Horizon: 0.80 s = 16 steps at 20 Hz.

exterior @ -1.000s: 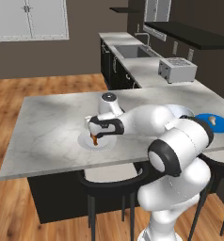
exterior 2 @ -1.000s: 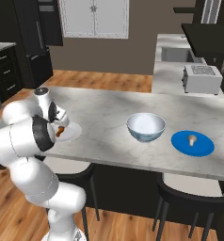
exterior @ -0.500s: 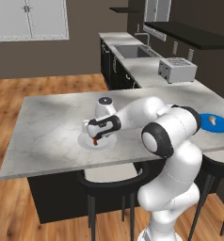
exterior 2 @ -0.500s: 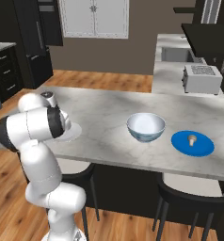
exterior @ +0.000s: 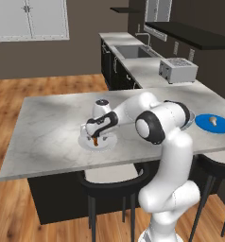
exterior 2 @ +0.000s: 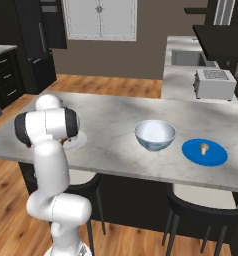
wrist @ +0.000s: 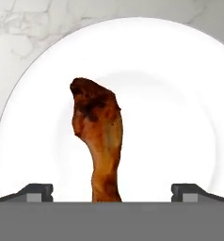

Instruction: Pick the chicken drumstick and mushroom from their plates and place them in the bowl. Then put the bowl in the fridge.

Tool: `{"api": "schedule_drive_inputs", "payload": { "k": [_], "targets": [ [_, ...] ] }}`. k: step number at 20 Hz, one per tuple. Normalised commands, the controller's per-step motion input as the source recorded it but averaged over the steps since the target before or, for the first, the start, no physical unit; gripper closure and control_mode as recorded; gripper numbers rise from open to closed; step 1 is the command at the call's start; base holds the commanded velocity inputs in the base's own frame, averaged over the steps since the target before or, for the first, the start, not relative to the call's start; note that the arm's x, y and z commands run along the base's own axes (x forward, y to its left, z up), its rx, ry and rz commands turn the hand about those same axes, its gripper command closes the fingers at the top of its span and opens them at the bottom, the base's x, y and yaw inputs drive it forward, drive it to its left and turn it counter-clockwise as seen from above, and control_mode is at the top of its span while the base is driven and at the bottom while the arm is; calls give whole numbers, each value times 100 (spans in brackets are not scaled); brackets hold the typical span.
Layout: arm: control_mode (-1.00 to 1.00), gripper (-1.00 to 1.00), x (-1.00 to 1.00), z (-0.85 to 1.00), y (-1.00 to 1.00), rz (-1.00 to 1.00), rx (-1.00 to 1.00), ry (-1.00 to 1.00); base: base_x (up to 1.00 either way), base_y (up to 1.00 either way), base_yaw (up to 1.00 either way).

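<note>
The reddish-brown chicken drumstick lies on the white plate, thick end away from the hand. My gripper is open and hangs just above it, a fingertip on each side of the narrow end. In the left base view the gripper points down over the white plate at the counter's near edge. The bowl stands mid-counter. To its right, the tan mushroom rests on the blue plate. The black fridge stands at the far left.
A toaster sits on the back counter beside the sink. Dark stools are tucked under the island's near edge. White cabinet doors line the far wall. Bare marble stretches left of the white plate.
The arm's elbow has swung over and the hand has settled a little lower over the white plate. The jaws have stayed open, and the drumstick has not moved.
</note>
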Motion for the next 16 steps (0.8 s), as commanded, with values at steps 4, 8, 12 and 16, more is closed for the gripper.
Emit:
{"api": "schedule_drive_inputs", "payload": {
  "k": [4, 8, 12, 16],
  "targets": [
    [-100, -100, 39, -27, 9, 8, -5, 10, 0, 0, 0],
    [-100, -100, 37, -17, 8, 7, -1, 4, 0, 0, 0],
    [-100, -100, 32, -16, 5, 6, 0, 2, 0, 0, 0],
    [-100, -100, 21, -24, 3, 3, 0, 6, 0, 0, 0]
  ]
}}
